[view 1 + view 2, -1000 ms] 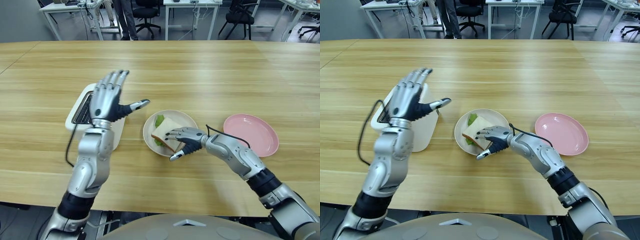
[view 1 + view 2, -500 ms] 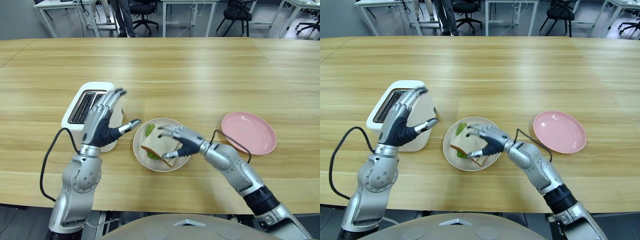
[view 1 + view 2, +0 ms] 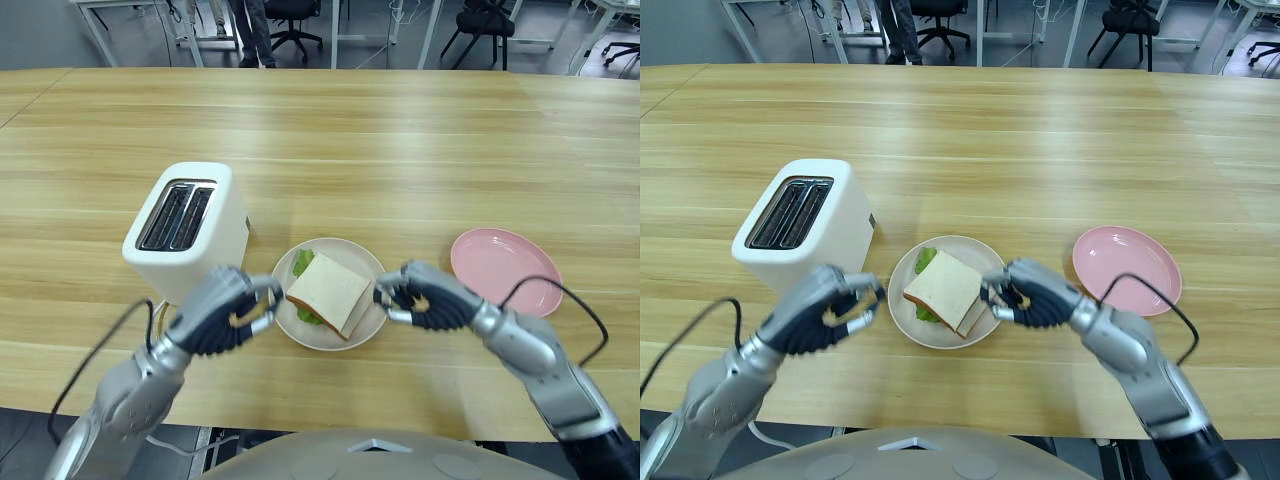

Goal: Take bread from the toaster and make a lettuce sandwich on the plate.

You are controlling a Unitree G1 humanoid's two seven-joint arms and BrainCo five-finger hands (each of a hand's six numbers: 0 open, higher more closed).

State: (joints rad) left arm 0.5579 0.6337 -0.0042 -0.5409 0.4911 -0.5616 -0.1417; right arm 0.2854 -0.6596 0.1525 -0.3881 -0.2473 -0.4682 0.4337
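Sandwich (image 3: 328,293) of pale sliced bread sits on a round cream plate (image 3: 340,247), approx. centre-front of a long wooden worktop (image 3: 400,150). Green lettuce (image 3: 301,263) pokes out from under the bread at the plate's far-left side. White toaster (image 3: 190,235) stands upright just left of the plate, w/ two dark slots on top. Pink plate (image 3: 505,270) lies to the right, near the cream one but apart from it. Left robot hand (image 3: 225,312) hovers high near the cream plate's left rim and in front of the toaster, fingers curled into a loose fist, holding nothing. Right robot hand (image 3: 425,297) hovers near the plate's right rim, between the two plates, fingers likewise curled in and holding nothing. Neither hand touches the rim.
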